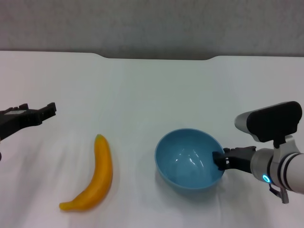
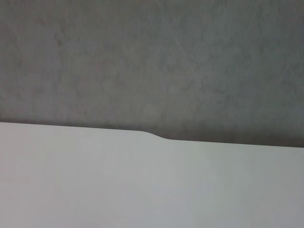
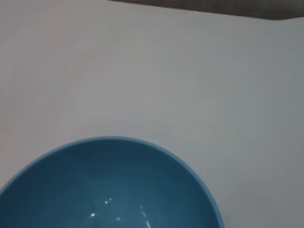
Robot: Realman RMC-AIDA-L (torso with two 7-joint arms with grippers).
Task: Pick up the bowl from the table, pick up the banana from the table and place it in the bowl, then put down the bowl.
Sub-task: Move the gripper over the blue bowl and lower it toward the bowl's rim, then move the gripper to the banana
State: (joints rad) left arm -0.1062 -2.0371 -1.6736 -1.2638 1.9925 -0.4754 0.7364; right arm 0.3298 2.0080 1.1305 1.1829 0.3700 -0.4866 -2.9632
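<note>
The light-blue bowl (image 1: pixel 187 161) stands on the white table (image 1: pixel 142 85) at the front right, tilted slightly. My right gripper (image 1: pixel 220 159) is at its right rim, one finger inside and the jaws closing over the rim. The right wrist view shows the bowl's inside (image 3: pixel 109 190) from close up. The yellow-orange banana (image 1: pixel 95 178) lies on the table left of the bowl, apart from it, with one tip toward the front left. My left gripper (image 1: pixel 47 111) hovers open and empty at the far left, beyond and left of the banana.
The table's dark notched far edge (image 1: pixel 156 57) runs along the back, with a grey wall behind it. The left wrist view shows only bare tabletop (image 2: pixel 142 185), that far edge (image 2: pixel 156 135) and the wall.
</note>
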